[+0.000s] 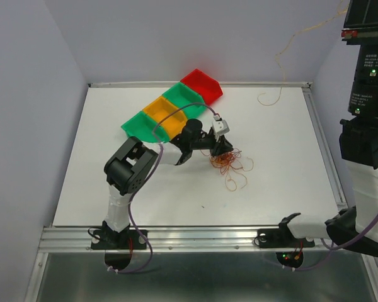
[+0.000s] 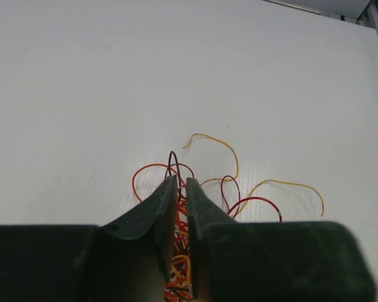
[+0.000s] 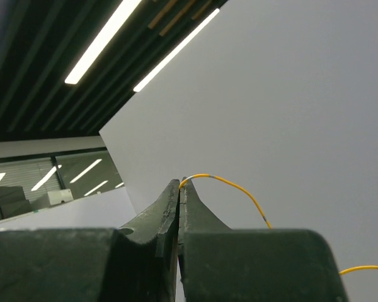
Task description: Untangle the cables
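The cables [image 1: 230, 162] lie as a tangle of thin orange, red and yellow wires in the middle of the white table [image 1: 113, 163]. My left gripper [image 1: 222, 148] is down in the tangle. In the left wrist view the left gripper [image 2: 181, 182] is nearly shut, with a bunch of cables [image 2: 183, 251] showing between its jaws. Red loops [image 2: 258, 201] and a yellow strand [image 2: 222, 145] spread beyond its tips. My right arm [image 1: 365, 94] is raised at the far right. The right gripper [image 3: 181, 182] is shut on one yellow cable [image 3: 239, 187], which hangs down to the table [image 1: 278, 60].
A row of green, orange and red bins [image 1: 176, 107] stands at the back, just behind the left arm. The table's metal rail [image 1: 195, 236] runs along the near edge. Grey walls close in the left, back and right sides.
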`<action>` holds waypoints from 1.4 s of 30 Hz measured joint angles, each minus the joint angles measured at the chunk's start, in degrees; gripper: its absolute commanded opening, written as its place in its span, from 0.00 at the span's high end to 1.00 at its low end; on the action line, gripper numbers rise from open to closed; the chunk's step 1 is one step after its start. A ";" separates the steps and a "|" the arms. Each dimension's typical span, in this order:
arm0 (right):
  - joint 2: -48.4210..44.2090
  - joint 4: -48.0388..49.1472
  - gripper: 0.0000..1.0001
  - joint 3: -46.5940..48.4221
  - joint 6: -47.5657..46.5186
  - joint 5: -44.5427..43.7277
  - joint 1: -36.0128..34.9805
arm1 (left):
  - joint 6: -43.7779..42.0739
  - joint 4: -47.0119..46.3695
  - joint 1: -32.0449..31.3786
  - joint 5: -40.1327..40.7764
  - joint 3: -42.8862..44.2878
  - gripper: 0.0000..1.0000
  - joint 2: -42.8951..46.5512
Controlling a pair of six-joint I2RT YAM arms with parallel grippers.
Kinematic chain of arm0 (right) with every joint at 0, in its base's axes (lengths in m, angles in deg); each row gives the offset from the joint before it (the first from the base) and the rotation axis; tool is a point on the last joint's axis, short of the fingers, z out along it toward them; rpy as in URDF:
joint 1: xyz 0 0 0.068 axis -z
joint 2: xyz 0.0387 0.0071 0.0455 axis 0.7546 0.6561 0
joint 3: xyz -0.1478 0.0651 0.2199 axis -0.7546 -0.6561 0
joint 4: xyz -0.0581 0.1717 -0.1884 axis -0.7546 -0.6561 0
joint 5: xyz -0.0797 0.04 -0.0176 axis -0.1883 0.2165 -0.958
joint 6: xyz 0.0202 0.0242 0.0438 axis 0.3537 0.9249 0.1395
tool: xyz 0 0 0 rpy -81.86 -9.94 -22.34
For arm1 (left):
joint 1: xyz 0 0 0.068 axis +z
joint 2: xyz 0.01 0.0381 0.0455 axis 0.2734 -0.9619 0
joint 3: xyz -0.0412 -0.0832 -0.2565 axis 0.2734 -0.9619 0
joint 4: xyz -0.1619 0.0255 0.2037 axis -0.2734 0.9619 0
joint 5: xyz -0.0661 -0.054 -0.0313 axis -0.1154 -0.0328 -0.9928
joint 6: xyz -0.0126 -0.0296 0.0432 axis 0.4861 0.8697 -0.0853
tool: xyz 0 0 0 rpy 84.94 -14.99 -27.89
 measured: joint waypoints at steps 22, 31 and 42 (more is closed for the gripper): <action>-17.73 -0.94 0.99 -46.25 10.54 5.86 0.00 | -1.53 7.21 11.08 -9.11 -4.87 0.24 33.73; -12.66 -1.88 0.99 -47.82 14.03 13.84 0.00 | -2.36 8.46 9.62 -10.84 -4.90 0.24 33.86; -9.68 -2.60 1.00 -47.82 17.35 19.17 0.00 | -2.34 10.75 8.52 -5.20 0.52 0.32 25.27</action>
